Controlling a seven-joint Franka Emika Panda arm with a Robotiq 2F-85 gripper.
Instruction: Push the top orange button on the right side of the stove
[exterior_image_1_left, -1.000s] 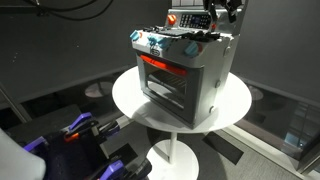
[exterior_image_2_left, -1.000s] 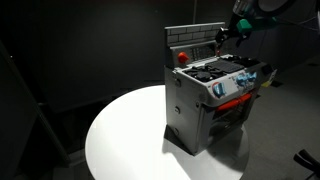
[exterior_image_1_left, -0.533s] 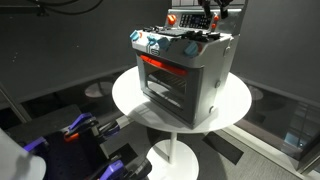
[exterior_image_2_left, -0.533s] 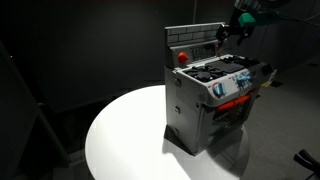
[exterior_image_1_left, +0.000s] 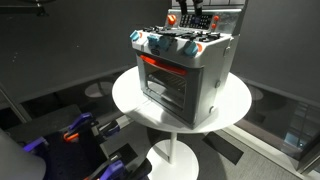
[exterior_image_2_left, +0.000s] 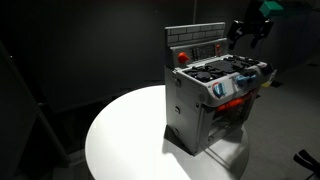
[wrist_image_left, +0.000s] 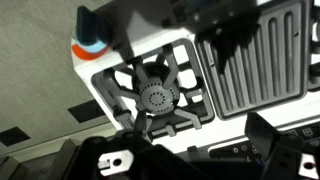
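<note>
My pincer (exterior_image_2_left: 250, 30) hangs above one end of the stove (exterior_image_2_left: 205, 105), well apart from the orange button (exterior_image_2_left: 182, 57) at the opposite rear corner; its two fingers are spread wide open. Risk: a misaligned descent strikes the burner (wrist_image_left: 155, 97), or a slanted push slides the stove across the tabletop (exterior_image_2_left: 125, 130)

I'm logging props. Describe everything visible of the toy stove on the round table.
The toy stove is a grey, plastic-looking unit standing upright on the round white table. Its front shows an oven door under an orange strip, with blue-and-white knobs above. On top lie black burner grates and a ribbed griddle; the raised back panel carries a red-orange button. The gripper hangs above it, apparently not touching.
</note>
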